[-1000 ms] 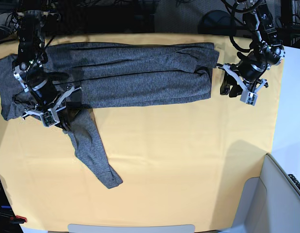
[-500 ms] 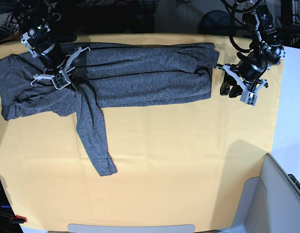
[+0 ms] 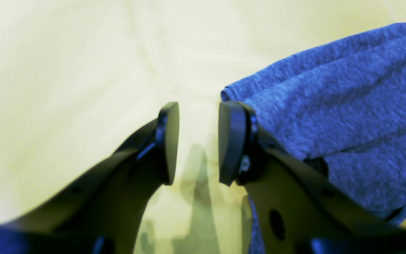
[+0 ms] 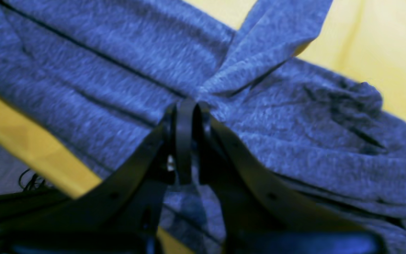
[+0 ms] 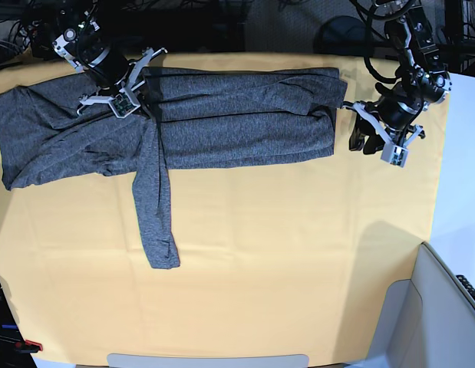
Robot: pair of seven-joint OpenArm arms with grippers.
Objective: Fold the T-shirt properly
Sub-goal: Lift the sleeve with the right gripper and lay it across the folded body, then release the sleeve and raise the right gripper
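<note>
- We start at the near table edge: the yellow-orange tablecloth (image 5: 283,253) lies bare over most of the front, with a grey bin (image 5: 444,314) at the near right corner.
- We note 1 long sleeve (image 5: 155,207) of the T-shirt (image 5: 237,119) hanging toward the near side, ending in a cuff well short of the front edge.
- We find the body of the T-shirt spread as a long band across the far part of the cloth, doubled lengthwise on its right portion, with a crumpled mass at the left end.
- We record the left gripper (image 5: 379,142) just beside the right-hand end of the T-shirt, above bare cloth. Its fingers (image 3: 232,141) stand partly apart with only cloth visible between them; both fingers hang clear of the fabric edge, and nothing is gripped.
- We record the right gripper (image 5: 120,103) at the far left, over the T-shirt near where the sleeve joins. Its fingers (image 4: 185,141) are pressed together, pinching a gathered fold of the grey fabric, with creases radiating from the pinch.
- We see dark equipment and cables behind the far edge, too dim to identify.
</note>
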